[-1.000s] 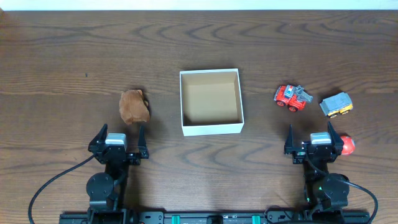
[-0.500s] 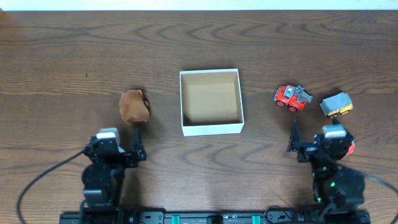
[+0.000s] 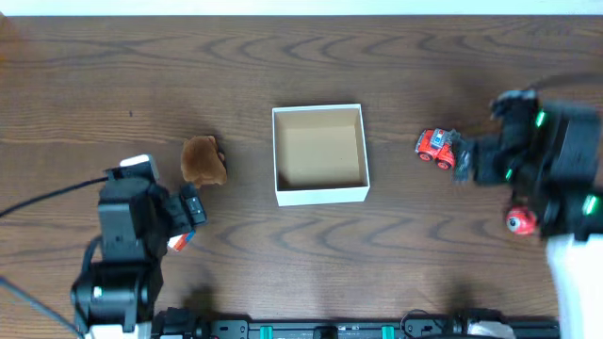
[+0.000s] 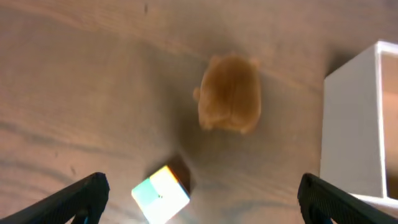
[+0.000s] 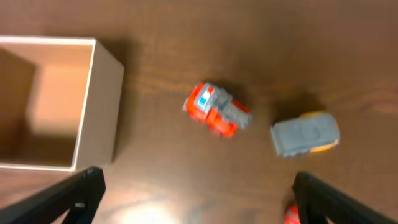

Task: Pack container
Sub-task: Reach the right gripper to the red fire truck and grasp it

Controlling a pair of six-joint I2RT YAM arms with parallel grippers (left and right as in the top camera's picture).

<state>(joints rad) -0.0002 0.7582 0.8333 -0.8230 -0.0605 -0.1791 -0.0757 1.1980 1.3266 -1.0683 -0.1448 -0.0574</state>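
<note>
Dark wood-grain tabletop (image 3: 94,75) fills the scene, with the container (image 3: 318,155) at its middle, open-topped and bare inside. Left of the container lies a brown lump (image 4: 229,93), and a small coloured cube (image 4: 160,194) sits on the robot's side of that lump. Right of the container stands a red toy truck (image 5: 217,111), a grey-and-yellow car (image 5: 305,133) is beyond it, and a red ball (image 3: 518,221) is farther right and nearer the robot.

The left gripper (image 4: 200,186) hangs over the cube and lump with its fingers spread wide and nothing held. The right gripper (image 5: 197,180) hangs equally wide and empty over the truck.

Nothing looks packed, so this reads as the reach toward a first pick. Next, each arm probably needs to drop, straddle one toy, close, then carry it over the container's low wall.
</note>
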